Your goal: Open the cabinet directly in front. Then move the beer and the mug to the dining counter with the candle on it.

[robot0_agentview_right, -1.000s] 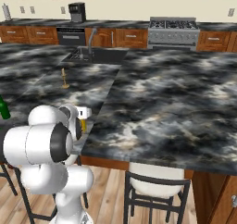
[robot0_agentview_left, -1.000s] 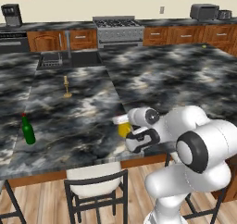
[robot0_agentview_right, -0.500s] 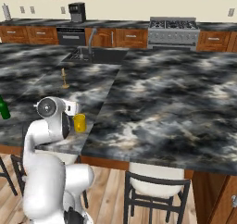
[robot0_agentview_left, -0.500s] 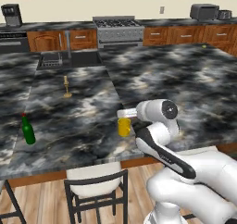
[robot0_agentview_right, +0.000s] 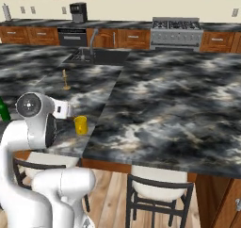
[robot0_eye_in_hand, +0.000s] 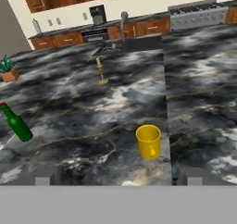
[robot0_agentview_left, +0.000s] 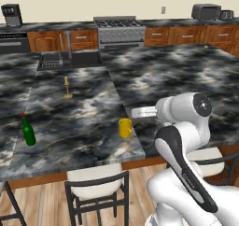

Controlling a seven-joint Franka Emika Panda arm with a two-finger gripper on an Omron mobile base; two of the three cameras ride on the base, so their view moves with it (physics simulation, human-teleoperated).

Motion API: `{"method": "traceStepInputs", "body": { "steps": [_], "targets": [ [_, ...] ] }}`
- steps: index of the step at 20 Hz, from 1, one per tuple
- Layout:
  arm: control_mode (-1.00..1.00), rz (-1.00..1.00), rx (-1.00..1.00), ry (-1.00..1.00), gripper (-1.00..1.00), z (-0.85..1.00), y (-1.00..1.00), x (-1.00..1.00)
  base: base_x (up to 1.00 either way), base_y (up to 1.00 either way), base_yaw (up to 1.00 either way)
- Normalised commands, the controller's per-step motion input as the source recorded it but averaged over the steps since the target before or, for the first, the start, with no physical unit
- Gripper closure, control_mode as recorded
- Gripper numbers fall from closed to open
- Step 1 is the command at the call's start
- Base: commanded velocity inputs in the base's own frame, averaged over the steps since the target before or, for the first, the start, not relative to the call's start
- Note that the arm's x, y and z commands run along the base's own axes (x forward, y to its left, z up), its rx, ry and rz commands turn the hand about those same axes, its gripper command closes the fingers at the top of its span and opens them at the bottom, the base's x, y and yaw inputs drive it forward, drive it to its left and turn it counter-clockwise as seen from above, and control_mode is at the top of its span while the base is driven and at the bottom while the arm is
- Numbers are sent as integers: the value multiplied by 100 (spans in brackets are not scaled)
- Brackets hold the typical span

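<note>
**Mug and beer both on the marble worktop, jaws wide and empty**

Mug stands upright on the dining counter, near its front edge, just beside the seam between the two slabs. Also seen in right base view and left base view. Beer stands upright, well apart from the mug, toward the far end of the same top; red cap up. Candle sits further back, between them and the sink.

Gripper pulled back above the mug, jaws spread about as wide as they go, nothing between them, no contact with mug.

Handling, judged: mug is small, rigid, light, smooth-glazed, so slippery-ish; best taken across the cylinder body at mid-height, away from the handle side. Bottle is glass, fragile, top-heavy and easy to tip; take it on the wide lower body, not the slim neck.

Progress, judged: both items lie on the candle's worktop, so the task looks essentially done. Stools tucked under the edge.
</note>
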Motion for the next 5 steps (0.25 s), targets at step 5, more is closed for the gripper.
{"method": "traceStepInputs", "body": {
  "steps": [5],
  "targets": [
    [-100,-7,-1,9,-100,-63,-7,-100,0,0,0]
  ]
}}
